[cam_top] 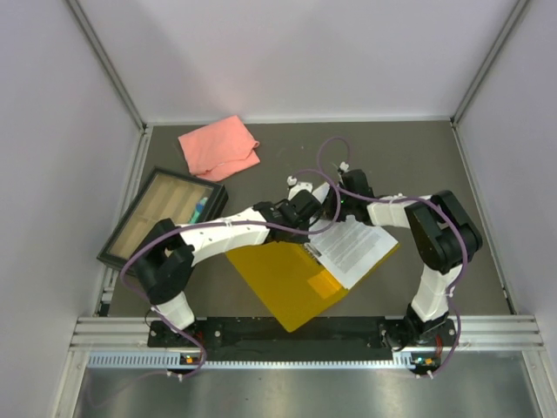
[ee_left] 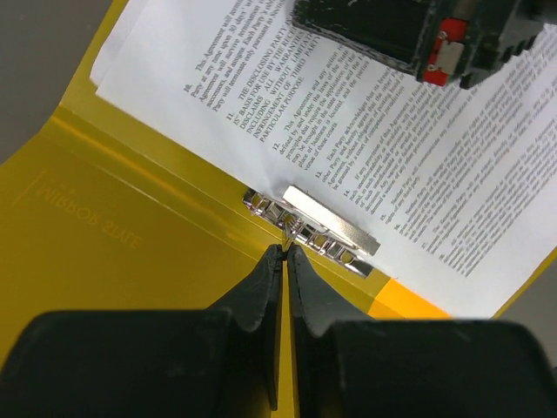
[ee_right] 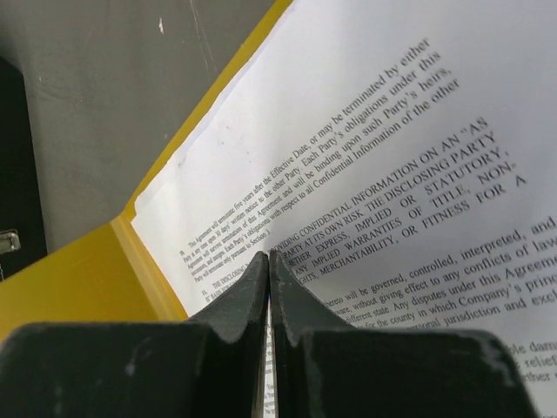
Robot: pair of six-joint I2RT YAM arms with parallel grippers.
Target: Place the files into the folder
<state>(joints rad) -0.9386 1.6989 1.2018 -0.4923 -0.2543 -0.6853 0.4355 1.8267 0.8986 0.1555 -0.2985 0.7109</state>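
Observation:
The yellow folder (cam_top: pixel 278 279) lies open between the arms. The white printed files (cam_top: pixel 357 244) lie on its right half, their edge at the metal clip (ee_left: pixel 322 222) on the spine. My left gripper (cam_top: pixel 315 228) is shut, with its tips (ee_left: pixel 286 250) pinching a thin wire part of the clip. My right gripper (cam_top: pixel 335 207) is shut and empty, with its tips (ee_right: pixel 268 254) down on the upper part of the files (ee_right: pixel 392 131) near the folder's spine (ee_right: pixel 144 270). Its black body (ee_left: pixel 409 30) shows over the files (ee_left: pixel 418 157) in the left wrist view.
A pink cloth (cam_top: pixel 219 146) lies at the back left. A black-framed tray (cam_top: pixel 161 218) stands at the left wall beside the left arm. Walls close the table on three sides, and a metal rail (cam_top: pixel 287 335) runs along the near edge.

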